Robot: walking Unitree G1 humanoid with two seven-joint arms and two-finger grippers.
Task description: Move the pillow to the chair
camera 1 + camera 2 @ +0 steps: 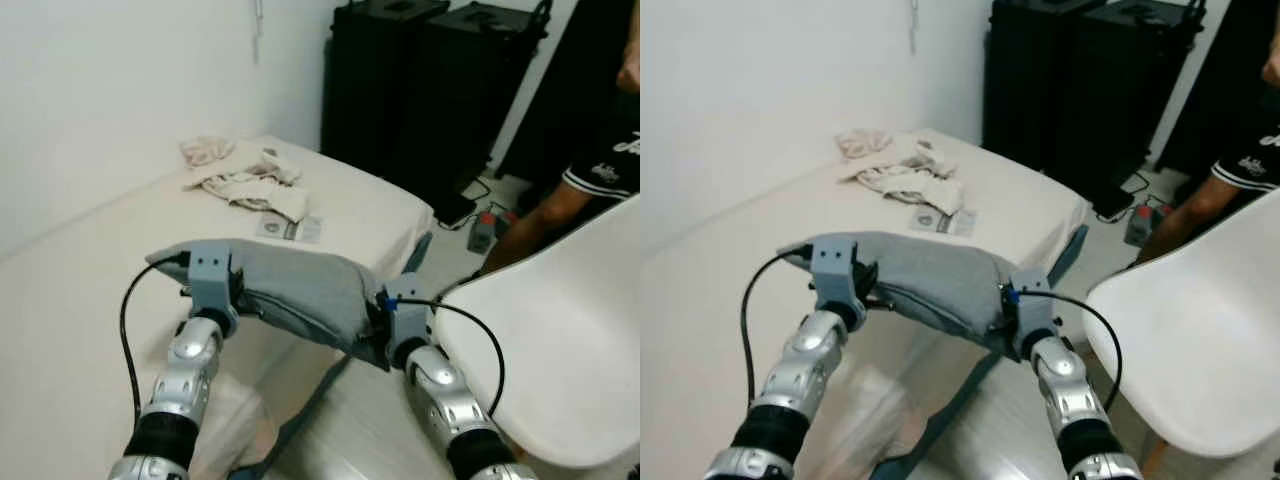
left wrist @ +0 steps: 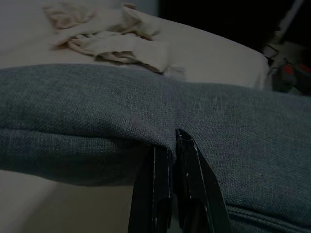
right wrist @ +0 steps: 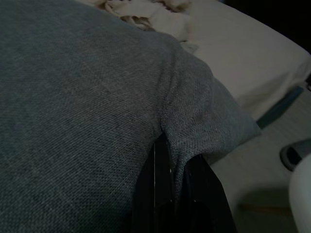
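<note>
Both silver arms reach forward from the bottom of the head views, carrying the grey pillow (image 1: pixel 300 285) between them in the air, above the edge of the bed (image 1: pixel 90 290) and just left of the chair (image 1: pixel 560 350). That bed, covered in a cream sheet, stretches away to the left along the white wall; the white chair's curved shell sits at the right, close to the right arm. A person (image 1: pixel 600 170) in dark shorts stands beyond the chair. Crumpled cloths (image 1: pixel 250 185) lie on the far part of the bed. Left pincer (image 2: pixel 172 145) is clamped on a fold of the pillow's fabric; right pincer (image 3: pixel 175 160) likewise pinches the pillow's other end.
</note>
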